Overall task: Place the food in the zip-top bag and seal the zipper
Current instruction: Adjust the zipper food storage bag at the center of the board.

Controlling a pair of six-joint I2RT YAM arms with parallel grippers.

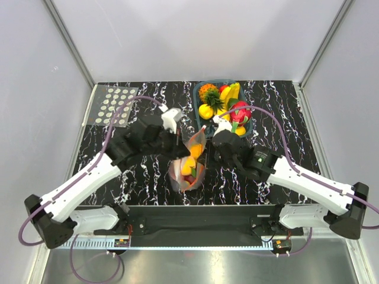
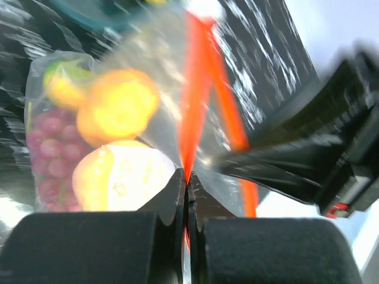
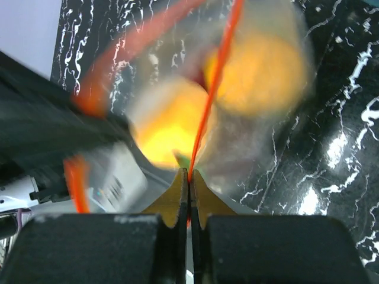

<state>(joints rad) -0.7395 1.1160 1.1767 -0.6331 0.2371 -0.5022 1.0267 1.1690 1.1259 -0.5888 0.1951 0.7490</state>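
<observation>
While both arms meet low over the marbled table (image 1: 296, 118), the left gripper (image 2: 188, 177) is clenched on the zipper (image 2: 198, 89) of the zip-top bag (image 1: 188, 168). The right gripper (image 3: 188, 176) pinches the same red-orange strip from the opposite side. Orange, yellow and purple food (image 2: 118, 112) sits inside the bag. Farther back, the teal tray (image 1: 195, 103) holds more of the food.
</observation>
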